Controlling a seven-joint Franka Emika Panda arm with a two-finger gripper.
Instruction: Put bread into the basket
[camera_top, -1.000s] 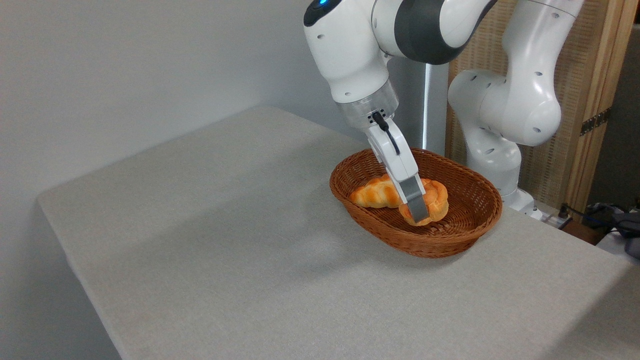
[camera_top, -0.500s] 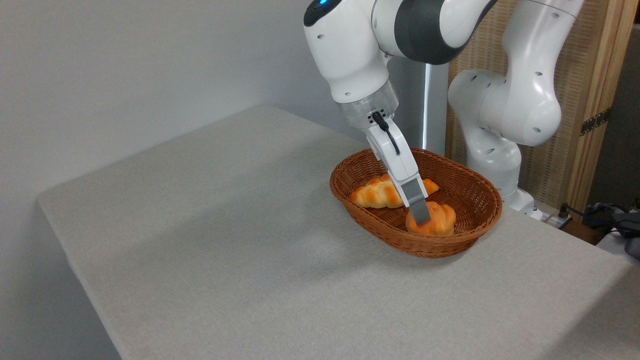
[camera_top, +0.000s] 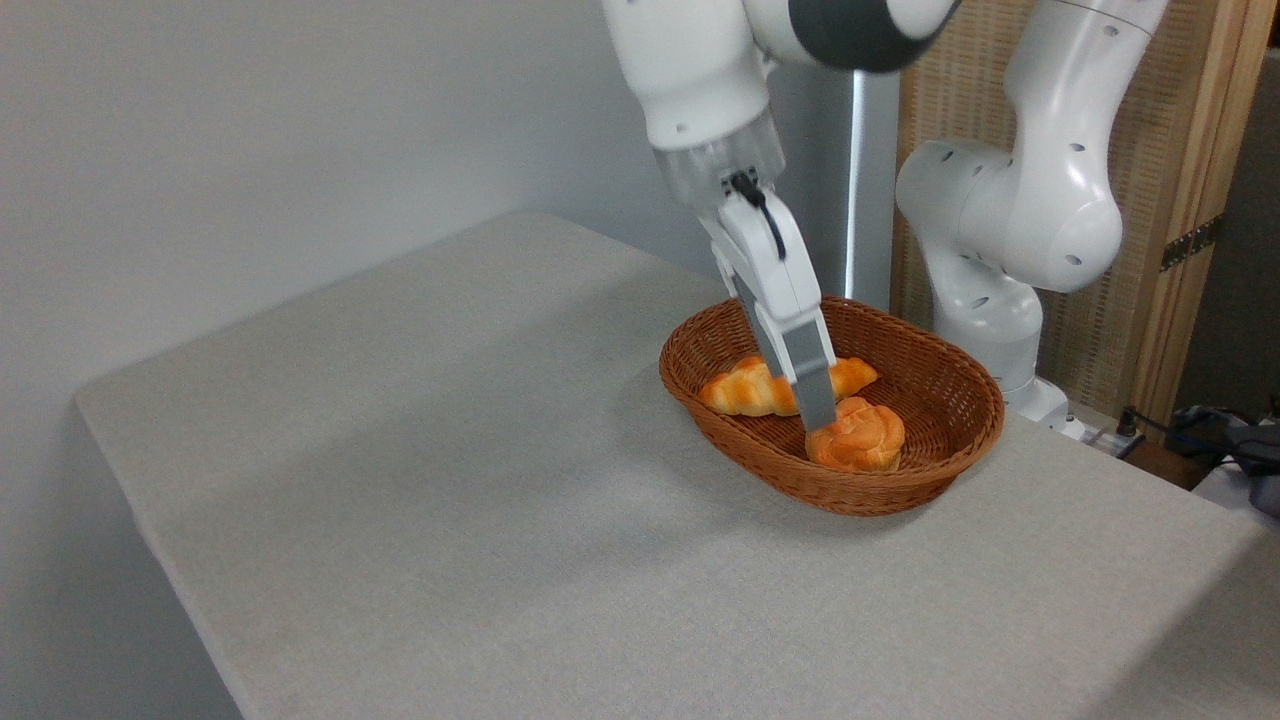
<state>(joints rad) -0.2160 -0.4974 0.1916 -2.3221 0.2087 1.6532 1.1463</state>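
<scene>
Bread (camera_top: 857, 437), the small round knotted bun with a glossy golden-orange crust, lies inside the basket (camera_top: 925, 345), on the near right part of its floor, close against the near wall. Basket is oval, brown wicker, low-sided, and stands on the right half of the grey cloth-covered table (camera_top: 450, 480), toward the far edge. A second item, a longer braided loaf (camera_top: 745, 388), lies in the same basket to the left of and just behind the bun; whether the two touch is hidden by the finger.

Gripper (camera_top: 820, 418) hangs tilted over the basket's middle, its tip just at the upper left edge of the bun. One grey finger (camera_top: 808, 375) is on the near side, the other being partly covered behind it, and the pincer is wide open. Contact between fingertip and bun cannot be confirmed; the bun appears to rest on the wicker.

White robot arm (camera_top: 1010, 215) rises behind the basket at far right, in front of a wooden-framed woven panel (camera_top: 1180, 130).
</scene>
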